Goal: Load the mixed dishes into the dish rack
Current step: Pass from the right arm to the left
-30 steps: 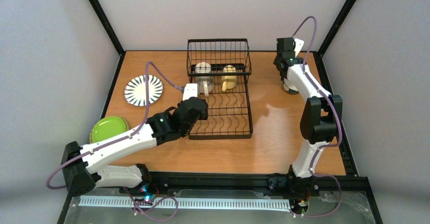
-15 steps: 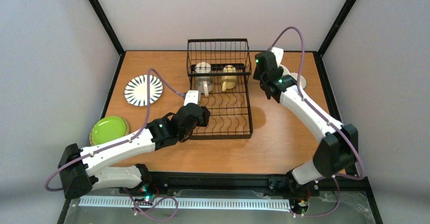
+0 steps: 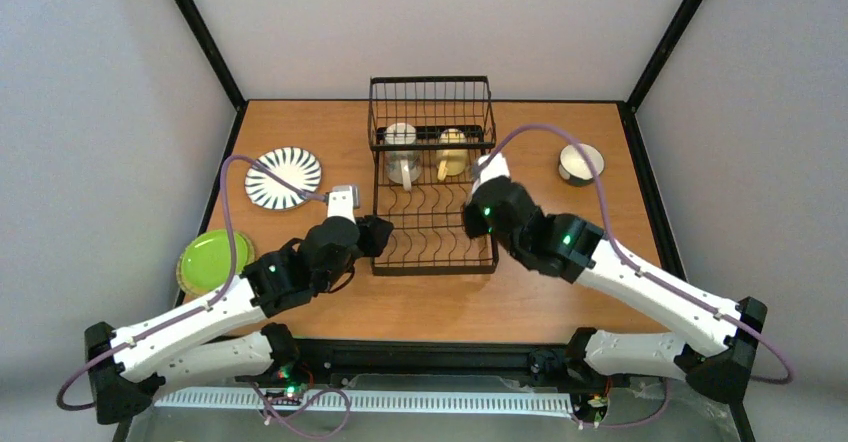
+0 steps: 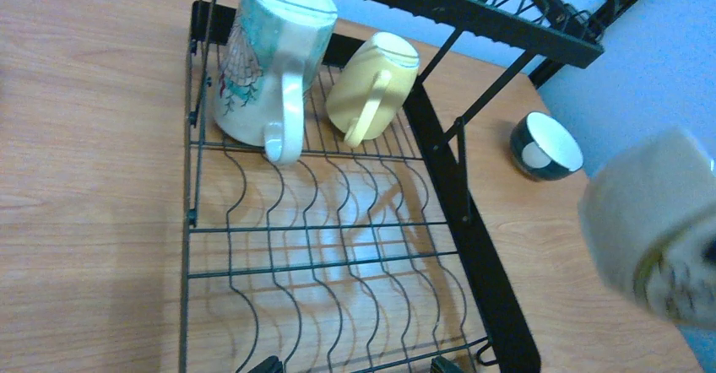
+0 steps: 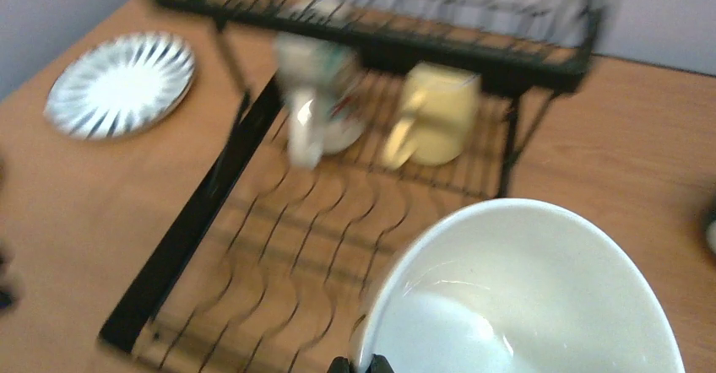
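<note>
The black wire dish rack [image 3: 434, 224] stands mid-table with a cream mug [image 4: 270, 61] and a yellow mug [image 4: 371, 86] upside down at its back. My right gripper [image 5: 359, 364] is shut on the rim of the cream bowl [image 5: 523, 297], which hangs over the rack's right front part. In the left wrist view the bowl [image 4: 654, 221] is a blur at the right. My left gripper [image 4: 357, 366] is open and empty over the rack's front left corner. The striped plate [image 3: 284, 177], lime-green plate [image 3: 213, 257] and teal-and-white cup [image 3: 581, 163] sit on the table.
A tan rim [image 3: 182, 270] shows under the lime-green plate near the left table edge. The rack's tall wire basket [image 3: 431, 110] rises at the back. Black frame posts stand at the table's rear corners.
My right arm has swung from the back right corner to the rack's right side, carrying the cream bowl; the teal-and-white cup is now uncovered. My left arm has drawn back toward the left.
</note>
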`<action>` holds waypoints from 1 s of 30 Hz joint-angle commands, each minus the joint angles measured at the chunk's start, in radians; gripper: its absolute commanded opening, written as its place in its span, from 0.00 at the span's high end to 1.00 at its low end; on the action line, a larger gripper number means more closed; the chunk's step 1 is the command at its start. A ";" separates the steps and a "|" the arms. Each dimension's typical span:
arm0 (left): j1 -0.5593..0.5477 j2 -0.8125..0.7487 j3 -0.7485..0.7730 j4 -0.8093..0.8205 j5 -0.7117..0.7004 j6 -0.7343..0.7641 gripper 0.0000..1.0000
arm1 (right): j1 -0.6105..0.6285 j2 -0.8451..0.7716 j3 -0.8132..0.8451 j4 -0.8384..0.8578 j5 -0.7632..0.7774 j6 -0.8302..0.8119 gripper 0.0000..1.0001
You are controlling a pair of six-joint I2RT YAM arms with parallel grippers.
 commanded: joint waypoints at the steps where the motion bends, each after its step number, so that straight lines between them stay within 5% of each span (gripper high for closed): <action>1: 0.005 0.007 0.074 -0.124 -0.027 -0.011 0.00 | 0.156 -0.029 -0.048 -0.079 -0.027 -0.068 0.98; 14: 0.005 0.154 0.320 -0.319 -0.009 0.057 0.00 | 0.539 0.101 -0.006 -0.181 0.086 -0.163 0.98; 30: 0.005 0.261 0.453 -0.424 0.310 0.250 0.00 | 0.705 0.173 0.021 -0.202 0.166 -0.285 0.98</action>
